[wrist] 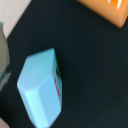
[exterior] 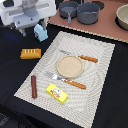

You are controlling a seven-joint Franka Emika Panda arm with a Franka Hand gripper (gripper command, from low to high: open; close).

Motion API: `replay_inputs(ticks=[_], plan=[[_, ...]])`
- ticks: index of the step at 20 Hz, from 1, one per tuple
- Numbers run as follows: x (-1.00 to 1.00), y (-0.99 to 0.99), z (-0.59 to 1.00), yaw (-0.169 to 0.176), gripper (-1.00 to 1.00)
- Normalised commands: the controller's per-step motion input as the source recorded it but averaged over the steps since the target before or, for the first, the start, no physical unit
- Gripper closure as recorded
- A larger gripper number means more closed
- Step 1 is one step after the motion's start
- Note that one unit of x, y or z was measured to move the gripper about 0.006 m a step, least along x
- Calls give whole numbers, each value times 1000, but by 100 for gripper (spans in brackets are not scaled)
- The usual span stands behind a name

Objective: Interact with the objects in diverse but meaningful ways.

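Pale blue carton (wrist: 42, 87) lies tipped under the tool (exterior: 31, 29); the tool is open. Off-centre descent risks shoving it toward the bread loaf (exterior: 30, 53).

A pale blue house-shaped carton (exterior: 41, 31) (wrist: 42, 88) is sitting on the dark surface at the far left, just off the woven mat; the wrist view shows it lying tilted, with a red-and-green print on one face. Nearer, an orange-yellow ridged bread loaf (exterior: 30, 53) (wrist: 106, 9) is resting on the dark surface. A dark red-brown sausage (exterior: 34, 86) is lying lengthwise at the mat's near left edge. A flat yellow box with printed label (exterior: 57, 92) is lying on the mat to its right.
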Motion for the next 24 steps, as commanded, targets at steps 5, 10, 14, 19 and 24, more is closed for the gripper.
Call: replay_inputs(ticks=[5, 10, 14, 19, 24], plan=[[-416, 468, 6, 93, -100], [-92, 261, 1, 99, -100], [0, 272, 23, 220, -100], [-61, 209, -1, 203, -100], [-99, 135, -59, 186, -100]])
